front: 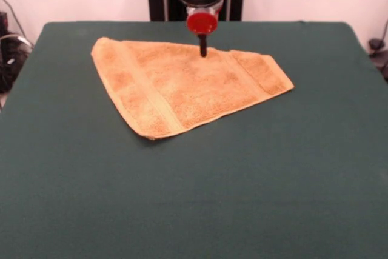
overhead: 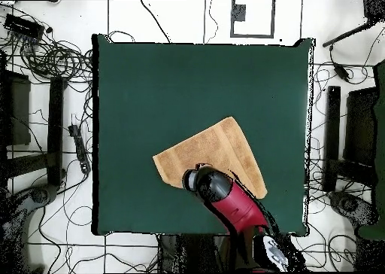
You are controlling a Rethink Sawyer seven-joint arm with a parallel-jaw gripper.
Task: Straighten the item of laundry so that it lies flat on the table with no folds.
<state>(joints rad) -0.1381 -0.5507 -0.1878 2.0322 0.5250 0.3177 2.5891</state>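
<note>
In both views, pincer (front: 203, 53) above towel (front: 182, 83)

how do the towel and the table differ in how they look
The towel is golden-orange with a looped terry surface; the table is dark green and smooth. The towel is small and shows an uneven, tapering outline with woven bands across it; the table is a large plain rectangle, far bigger than the towel. The gripper stands over the towel's far edge, not over bare table. Both are cloth-surfaced.
</note>
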